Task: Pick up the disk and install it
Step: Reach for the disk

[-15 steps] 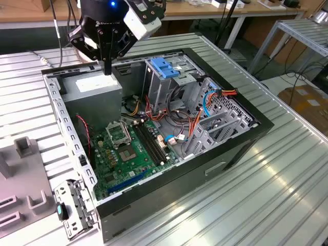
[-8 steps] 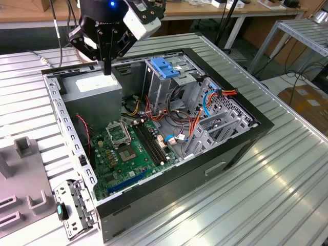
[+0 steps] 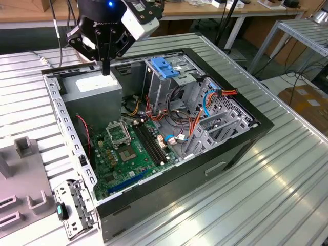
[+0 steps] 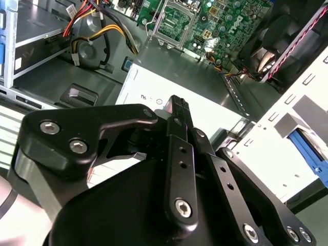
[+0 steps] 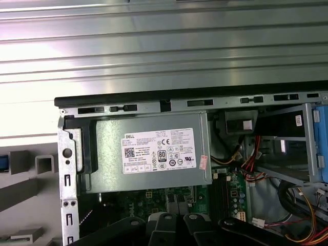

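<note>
Hanging gripper (image 3: 106,70): exterior view, upper left; black, thin fingers pressed together, nothing between them, above PSU (image 3: 95,87).
Disk: cannot tell where it is.
Case (image 3: 169,187): black open box on ribbed aluminium table (image 3: 266,195); green board (image 3: 125,154), blue-topped cage (image 3: 165,69).
Second wrist view: matte black bolted links (image 4: 92,133), fingers (image 4: 178,110) closed over white sticker (image 4: 215,108).
First wrist view: grey PSU, sticker centre; blue sliver (image 5: 2,163), left edge, identity unclear.

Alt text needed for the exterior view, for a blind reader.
A black robot hand with closed fingers hangs over the grey power-supply box with a white sticker, inside an open black computer case lying on a ribbed metal table. A green motherboard and an upright metal cage with a blue plastic top sit inside.
</note>
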Available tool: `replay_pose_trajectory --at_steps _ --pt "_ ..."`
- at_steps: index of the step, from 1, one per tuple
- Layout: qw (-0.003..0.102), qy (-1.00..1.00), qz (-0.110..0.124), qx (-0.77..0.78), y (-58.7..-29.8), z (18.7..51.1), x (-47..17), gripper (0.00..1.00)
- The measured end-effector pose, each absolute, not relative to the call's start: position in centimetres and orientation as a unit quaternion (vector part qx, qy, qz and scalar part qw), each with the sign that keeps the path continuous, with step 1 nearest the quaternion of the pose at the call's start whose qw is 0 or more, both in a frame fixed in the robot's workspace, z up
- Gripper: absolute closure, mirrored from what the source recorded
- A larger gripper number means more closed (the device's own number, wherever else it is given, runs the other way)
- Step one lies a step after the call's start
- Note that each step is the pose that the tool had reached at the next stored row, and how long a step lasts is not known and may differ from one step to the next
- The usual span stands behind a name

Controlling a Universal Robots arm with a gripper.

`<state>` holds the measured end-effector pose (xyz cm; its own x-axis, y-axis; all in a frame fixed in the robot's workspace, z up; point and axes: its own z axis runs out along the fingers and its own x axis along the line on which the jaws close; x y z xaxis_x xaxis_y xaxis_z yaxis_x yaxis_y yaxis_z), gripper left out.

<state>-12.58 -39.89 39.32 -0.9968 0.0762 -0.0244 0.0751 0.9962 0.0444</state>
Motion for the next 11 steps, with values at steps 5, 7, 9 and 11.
replay_pose_trajectory --at_steps 5,7,9,11 --pt "0.013 0.999 0.022 0.038 -39.89 39.32 -12.7 0.89" --pt "0.013 0.999 0.022 0.038 -39.9 39.32 -12.77 0.89" --pt "0.013 0.999 0.022 0.038 -39.89 39.32 -12.92 0.89" --pt "0.013 0.999 0.022 0.038 -39.9 39.32 -13.09 0.89"
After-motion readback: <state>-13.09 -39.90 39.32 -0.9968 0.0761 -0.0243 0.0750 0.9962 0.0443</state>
